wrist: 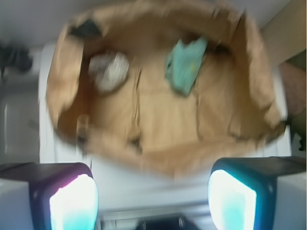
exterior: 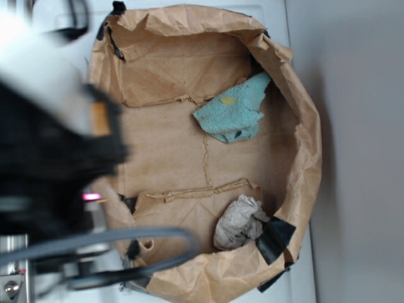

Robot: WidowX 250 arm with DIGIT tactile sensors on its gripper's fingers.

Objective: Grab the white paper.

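Note:
The white paper [exterior: 238, 222] is a crumpled, greyish-white ball lying inside the big brown paper bag [exterior: 302, 170], near its lower right wall. In the wrist view the white paper [wrist: 109, 71] shows at the upper left, inside the bag [wrist: 163, 120]. My gripper [wrist: 152, 191] is open, its two glowing pads [wrist: 74, 201] wide apart with nothing between them, held high above the bag's near rim. In the exterior view the arm [exterior: 50, 151] is a dark blurred mass at the left; the fingers show there only as a blur with a pink glow.
A teal cloth [exterior: 235, 108] with a yellow spot lies in the bag's upper right part; the same teal cloth [wrist: 186, 64] shows in the wrist view. Black tape [exterior: 274, 238] patches the bag's rim. A grey cable [exterior: 113, 243] loops at the lower left.

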